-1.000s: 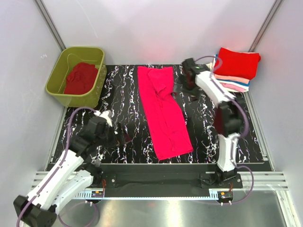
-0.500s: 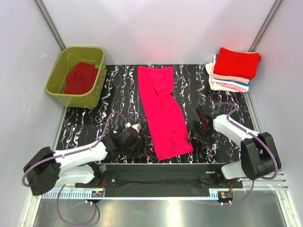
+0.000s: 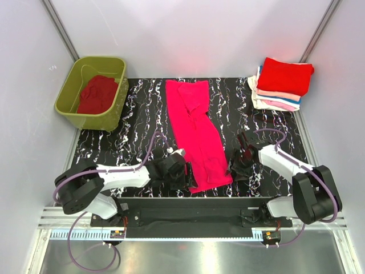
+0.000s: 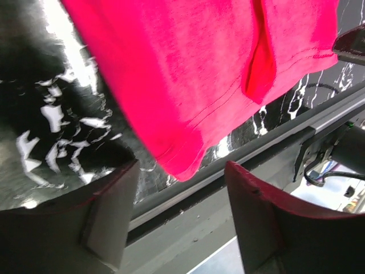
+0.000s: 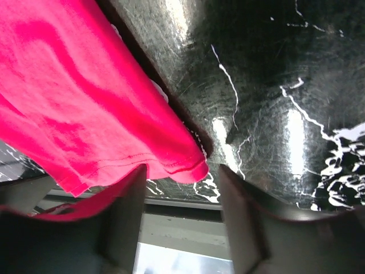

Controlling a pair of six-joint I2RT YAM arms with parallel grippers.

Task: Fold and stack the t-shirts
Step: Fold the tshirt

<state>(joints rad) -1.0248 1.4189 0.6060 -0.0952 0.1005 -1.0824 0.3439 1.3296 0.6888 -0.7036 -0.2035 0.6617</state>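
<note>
Jaws spread on both arms: left gripper (image 3: 187, 178) and right gripper (image 3: 234, 168) sit at the near hem corners of the magenta t-shirt (image 3: 197, 134). It lies folded into a long strip down the middle of the black marbled table (image 3: 142, 114). Whether any finger touches cloth is unclear, and the wrist views show some of the table beyond the hem.

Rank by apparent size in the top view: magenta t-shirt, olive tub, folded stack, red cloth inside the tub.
1. magenta t-shirt and olive tub, too close to rank.
2. folded stack.
3. red cloth, smallest.
</note>
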